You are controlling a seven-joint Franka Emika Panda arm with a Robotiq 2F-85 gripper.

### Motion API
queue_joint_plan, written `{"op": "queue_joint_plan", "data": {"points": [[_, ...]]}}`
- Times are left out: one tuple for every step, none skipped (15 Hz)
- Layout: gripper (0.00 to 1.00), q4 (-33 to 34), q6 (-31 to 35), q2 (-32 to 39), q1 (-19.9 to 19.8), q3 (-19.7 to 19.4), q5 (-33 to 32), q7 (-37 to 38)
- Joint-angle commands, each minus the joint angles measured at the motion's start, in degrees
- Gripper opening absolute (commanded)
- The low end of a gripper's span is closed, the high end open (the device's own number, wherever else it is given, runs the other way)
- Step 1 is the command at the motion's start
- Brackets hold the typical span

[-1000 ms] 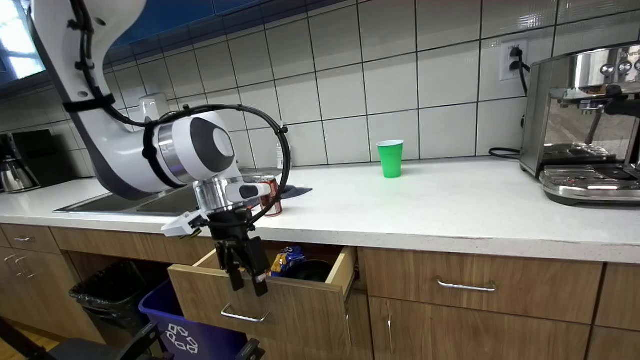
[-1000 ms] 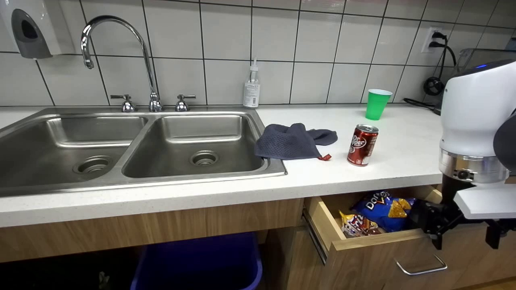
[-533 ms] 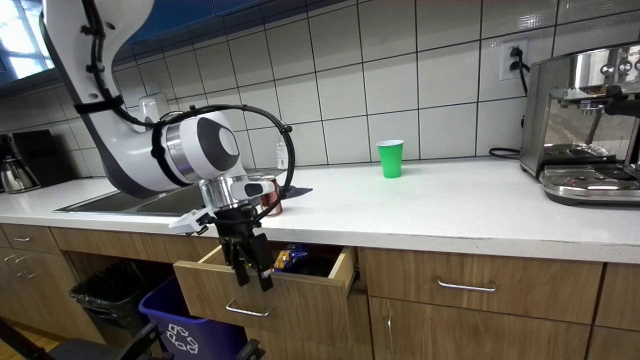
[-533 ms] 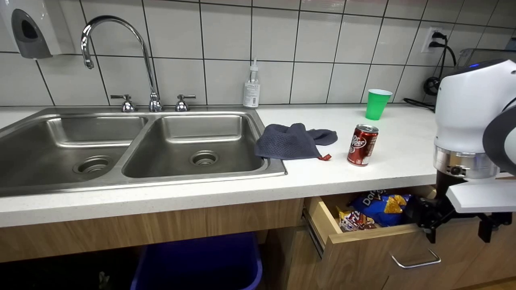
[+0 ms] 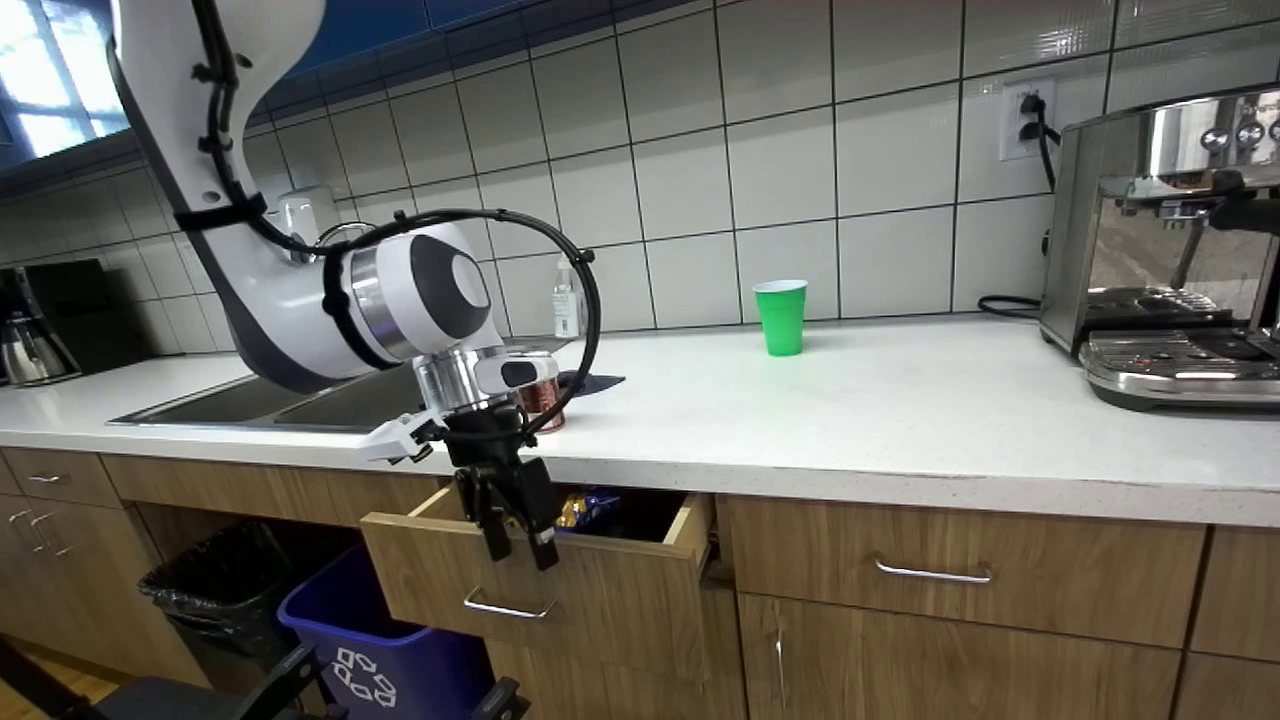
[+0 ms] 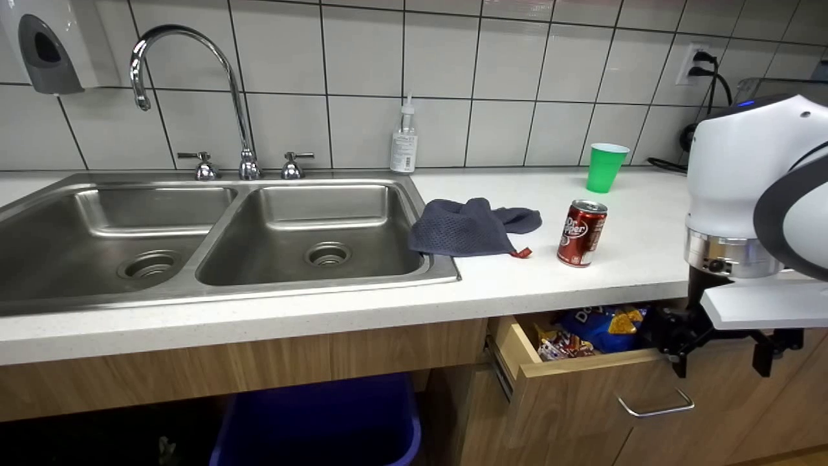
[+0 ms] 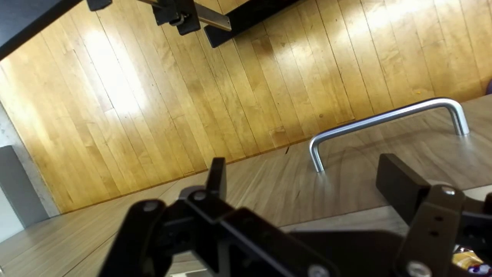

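Fingers point(image 7: 399, 184) wide apart at the open drawer point(image 6: 569, 401), near its handle point(image 7: 384, 118)

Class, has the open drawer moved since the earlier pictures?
Yes: the drawer has slid inward; in an exterior view, its front now stands nearer the counter.

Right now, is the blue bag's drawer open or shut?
Open: the drawer juts out, exposing its slide rail and the blue bag.
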Motion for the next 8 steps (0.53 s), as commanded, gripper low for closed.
{"op": "queue_joint_plan", "data": {"points": [[1.0,3.85,-0.28,2.46,0.51,-1.33,0.52,0.78],[1.0,4.18,-0.28,2.68,0.54,-1.39,0.61,0.77],[1.0,4.56,-0.33,2.92,0.57,-1.47,0.67,0.75],[1.0,4.91,-0.39,3.1,0.57,-1.5,0.81,0.67],[1.0,5.25,-0.42,3.31,0.58,-1.55,0.89,0.64],[1.0,5.53,-0.42,3.51,0.61,-1.63,0.93,0.64],[1.0,5.82,-0.44,3.72,0.61,-1.7,1.03,0.63],[1.0,6.07,-0.44,3.9,0.64,-1.78,1.08,0.64]]}}
